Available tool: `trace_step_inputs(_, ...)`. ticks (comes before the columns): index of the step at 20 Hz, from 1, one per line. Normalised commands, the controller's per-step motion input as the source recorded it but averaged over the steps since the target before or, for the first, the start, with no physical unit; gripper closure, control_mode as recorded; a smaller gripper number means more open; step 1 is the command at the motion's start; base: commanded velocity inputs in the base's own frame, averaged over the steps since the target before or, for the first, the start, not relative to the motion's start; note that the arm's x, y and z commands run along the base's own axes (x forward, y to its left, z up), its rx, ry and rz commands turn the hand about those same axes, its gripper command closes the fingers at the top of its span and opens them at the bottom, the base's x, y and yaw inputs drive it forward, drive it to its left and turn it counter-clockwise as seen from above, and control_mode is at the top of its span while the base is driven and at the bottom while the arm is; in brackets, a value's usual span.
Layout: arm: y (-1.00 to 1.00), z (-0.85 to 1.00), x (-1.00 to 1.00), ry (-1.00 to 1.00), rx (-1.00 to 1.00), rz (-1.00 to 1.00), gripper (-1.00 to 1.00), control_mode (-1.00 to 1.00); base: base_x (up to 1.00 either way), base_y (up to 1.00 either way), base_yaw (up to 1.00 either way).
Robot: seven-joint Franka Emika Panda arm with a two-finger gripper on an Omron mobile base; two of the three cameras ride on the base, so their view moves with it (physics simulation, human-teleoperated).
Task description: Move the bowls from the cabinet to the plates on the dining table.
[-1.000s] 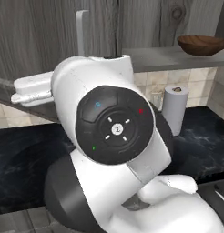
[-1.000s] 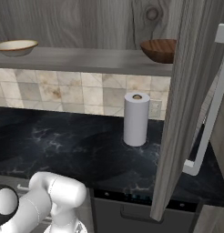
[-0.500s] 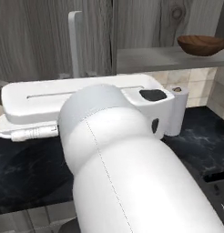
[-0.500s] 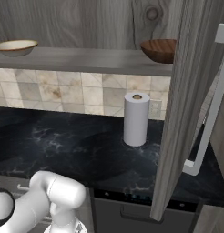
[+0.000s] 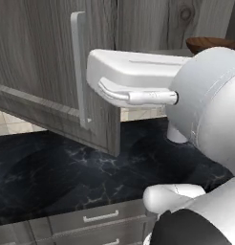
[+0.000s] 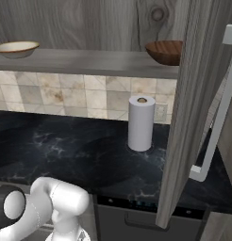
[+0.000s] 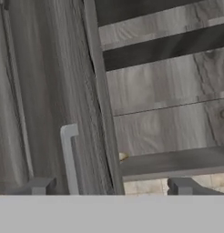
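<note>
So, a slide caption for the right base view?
Cream bowl and wooden bowl on the open cabinet's shelf, paper towels below.

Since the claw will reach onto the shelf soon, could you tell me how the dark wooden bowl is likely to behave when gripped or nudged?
The dark wooden bowl looks rigid and probably fairly light. It sits upright on the shelf, shallow and wide, so it should slide rather than tip if nudged. Its smooth curved wall may slip; pinching the rim seems safer.

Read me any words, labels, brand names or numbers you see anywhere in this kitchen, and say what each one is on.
None: no readable text.
The paper towel roll, the wooden bowl, the cream bowl and the cabinet doors are all plain.
Nothing is printed on the drawer fronts.
</note>
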Motion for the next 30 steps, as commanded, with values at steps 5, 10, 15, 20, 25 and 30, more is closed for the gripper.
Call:
trace_step_inputs(5,-0.8,0.0,0.0,0.0,0.04,0.13,-1.0,-1.0,0.0,0.0,0.0)
trace_step_inputs(10,-0.78,-0.16,0.09,0.02,0.11,0.12,-1.0,-1.0,0.0,0.0,0.0)
trace_step_inputs(15,-0.67,-0.39,0.16,0.08,0.15,0.14,-1.0,-1.0,0.0,0.0,0.0)
trace_step_inputs(20,-0.1,-0.52,0.45,0.12,0.18,0.21,-1.0,-1.0,0.0,0.0,0.0)
trace_step_inputs(25,0.26,-0.46,0.61,0.09,0.21,0.15,-1.0,-1.0,0.0,0.0,0.0)
trace_step_inputs(30,0.41,-0.61,0.29,0.01,0.06,0.12,-1.0,-1.0,0.0,0.0,0.0)
